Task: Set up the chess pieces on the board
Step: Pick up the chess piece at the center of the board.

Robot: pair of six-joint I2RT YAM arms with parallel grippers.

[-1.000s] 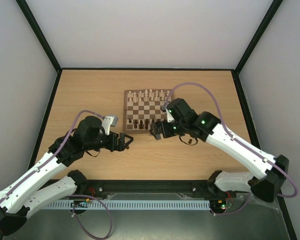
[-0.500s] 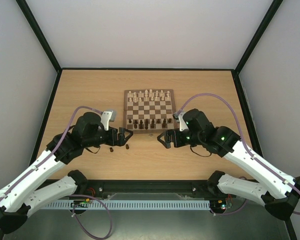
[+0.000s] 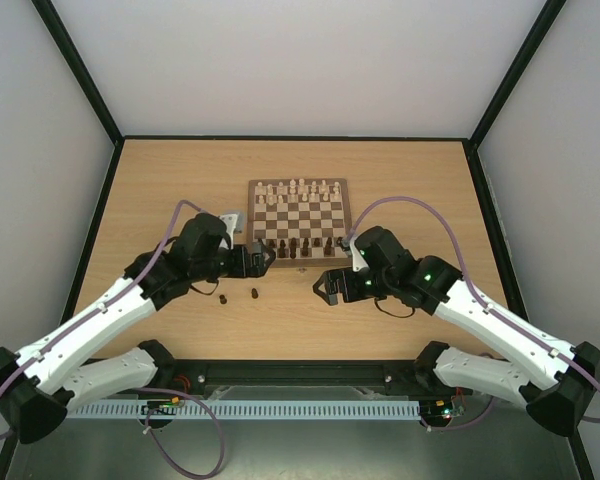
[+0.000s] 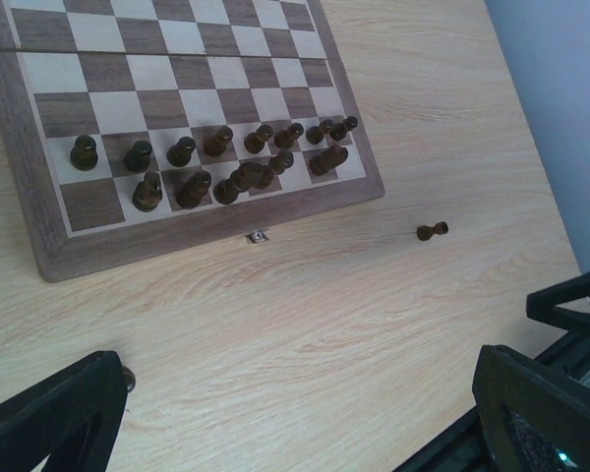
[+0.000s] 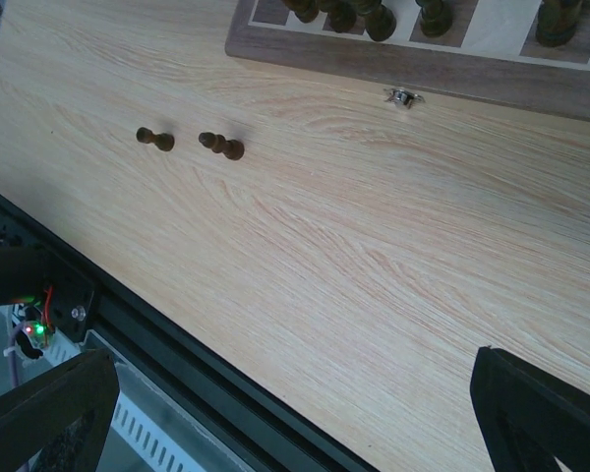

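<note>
Looks like the tail end of the setup. Cream pieces (image 3: 298,187) all lined up along the far side of the board (image 3: 298,218), most of the dark pieces (image 4: 216,162) standing on its two near rows, a bit crowded around the middle of the nearest row. Bare corner square at the near-left of the board, by the look of it.

Left to fetch: two dark stragglers (image 5: 221,146) standing on the tabletop (image 5: 374,246), just off the near edge of the board and left of its little clasp (image 5: 403,95), plus a third straggler (image 4: 432,231) standing just past the board's near-right corner.

Left gripper (image 3: 260,258) hanging over the near-left corner of the board, jaws spread wide, nothing between them. Closest straggler just on the near side of it, not touching. Right gripper (image 3: 325,287) off the near edge of the board, right of the clasp, likewise wide apart and empty, to the right of the pair and clear of both.

Next move, best guess: drop over one standing piece, square the fingers across its thin body, pinch gently, lift, stand it upright on a free near-row square. Tiny turned wood on a smooth top, so expect tipping, and mind the neighbours while setting down.
</note>
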